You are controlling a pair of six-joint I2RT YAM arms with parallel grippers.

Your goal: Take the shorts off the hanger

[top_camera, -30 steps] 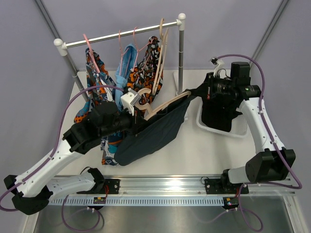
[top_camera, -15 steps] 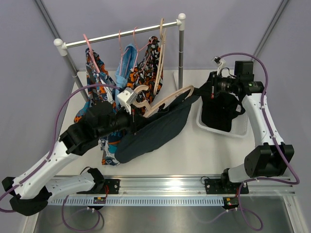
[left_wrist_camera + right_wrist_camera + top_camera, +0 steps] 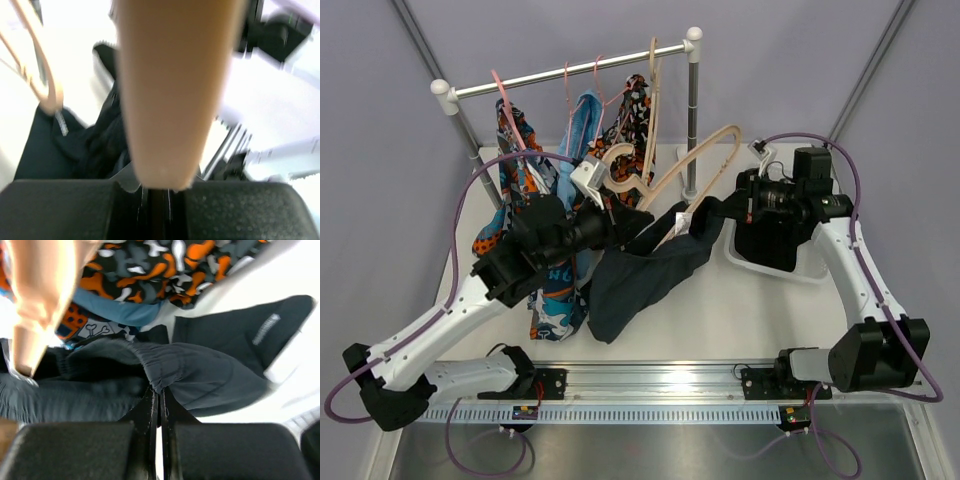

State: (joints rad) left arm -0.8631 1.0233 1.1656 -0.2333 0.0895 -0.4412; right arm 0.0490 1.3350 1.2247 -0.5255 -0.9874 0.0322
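My left gripper [image 3: 625,205] is shut on a tan wooden hanger [image 3: 705,155], which tilts up toward the rack post. In the left wrist view the hanger [image 3: 170,90] fills the frame above the shut jaws [image 3: 157,192]. My right gripper [image 3: 725,207] is shut on the waistband of dark shorts [image 3: 640,275], which droop from it onto the table; the right wrist view shows the pinch [image 3: 159,395] on the shorts [image 3: 210,377]. The hanger's lower end is close to the shorts; contact is unclear. Camouflage shorts [image 3: 632,120] hang on the rack. Another black pair [image 3: 770,235] lies in the basket.
The white rack rail [image 3: 570,72] and its post [image 3: 692,110] stand at the back with pink hangers, a teal-blue-orange garment [image 3: 520,150] and a light blue garment [image 3: 585,115]. A white basket [image 3: 810,262] sits at the right.
My left gripper has raised and swung the hanger up toward the post. The dark shorts have slid off most of it and now sag from my right gripper.
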